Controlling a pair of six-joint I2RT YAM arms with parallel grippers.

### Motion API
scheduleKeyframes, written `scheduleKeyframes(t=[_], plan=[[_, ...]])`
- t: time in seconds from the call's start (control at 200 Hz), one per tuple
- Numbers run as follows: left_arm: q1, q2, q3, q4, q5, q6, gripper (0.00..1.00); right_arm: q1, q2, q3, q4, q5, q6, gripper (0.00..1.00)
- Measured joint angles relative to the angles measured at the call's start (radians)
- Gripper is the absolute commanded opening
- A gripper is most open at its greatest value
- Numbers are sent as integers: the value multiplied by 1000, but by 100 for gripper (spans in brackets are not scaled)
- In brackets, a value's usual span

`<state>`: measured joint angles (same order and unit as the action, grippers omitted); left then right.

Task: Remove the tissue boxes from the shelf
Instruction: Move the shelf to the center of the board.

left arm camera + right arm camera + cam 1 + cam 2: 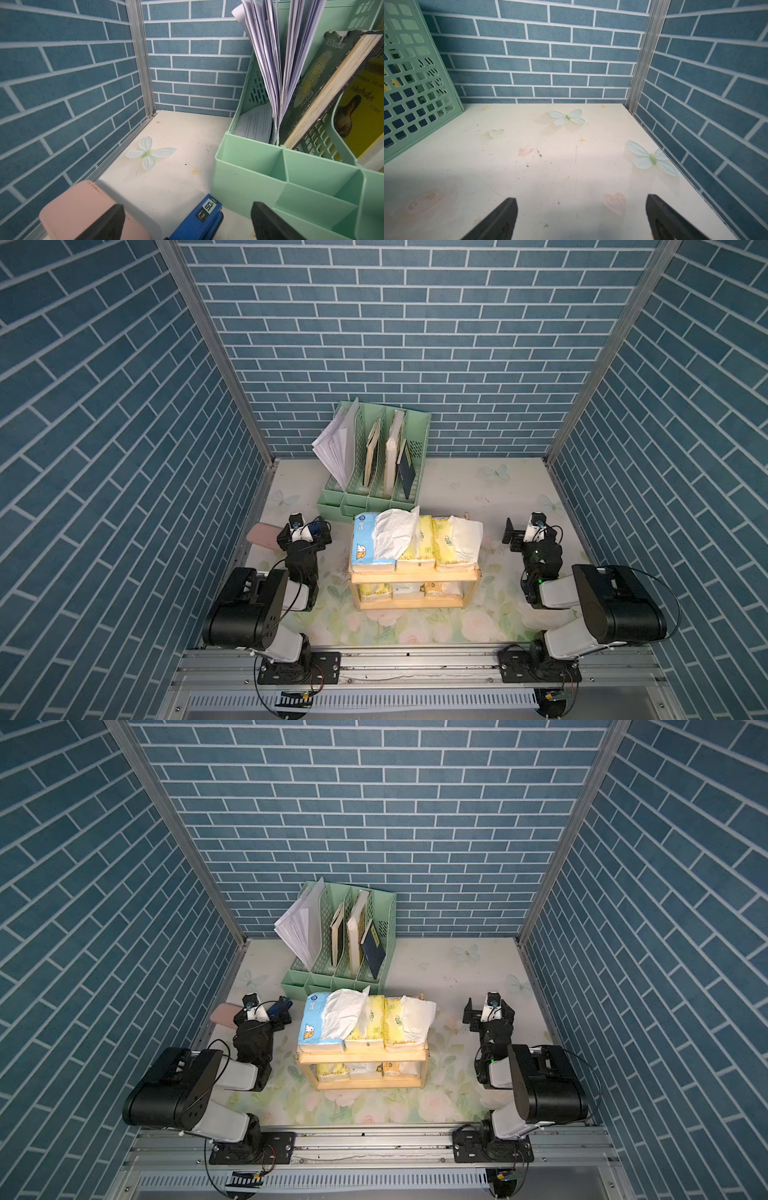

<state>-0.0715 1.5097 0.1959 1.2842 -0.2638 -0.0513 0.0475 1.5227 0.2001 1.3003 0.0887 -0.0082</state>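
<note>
- Left gripper (pixel 187 204) and right gripper (pixel 581 198) are both spread wide and empty, either side of the shelf (pixel 413 576).
- Six packs (pixel 419 547) sit three per tier.
- They are likely light, squashy and slick-wrapped, so pinch across a pack's body, not the loose tissue.

The top board of the small light-wood two-tier shelf (pixel 413 576) hides all but the front ends of the lower soft tissue packs (pixel 375 591). The black left arm (pixel 301 556) covers part of the flat pink case (pixel 261 536); the left wrist view's edge cuts off the blue stapler (pixel 199 220).
</note>
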Motion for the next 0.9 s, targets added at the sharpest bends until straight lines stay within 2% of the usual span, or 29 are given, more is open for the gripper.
scheduleKeyframes(t=[0.46, 0.565, 0.67, 0.78, 0.9], plan=[[0, 0, 0, 0, 0, 0, 100, 0, 0, 0, -1, -2, 0, 100], [0, -10, 4, -23, -6, -1, 100, -5, -23, 10, -55, -4, 1, 100], [0, -119, 54, -182, -27, -6, 100, -11, -117, 30, -164, -2, 4, 100], [0, -291, 122, -309, -35, -20, 100, -18, -294, 80, -336, 0, 32, 100], [0, -456, 286, -568, -42, -84, 100, -22, -497, 170, -556, -47, 95, 100]])
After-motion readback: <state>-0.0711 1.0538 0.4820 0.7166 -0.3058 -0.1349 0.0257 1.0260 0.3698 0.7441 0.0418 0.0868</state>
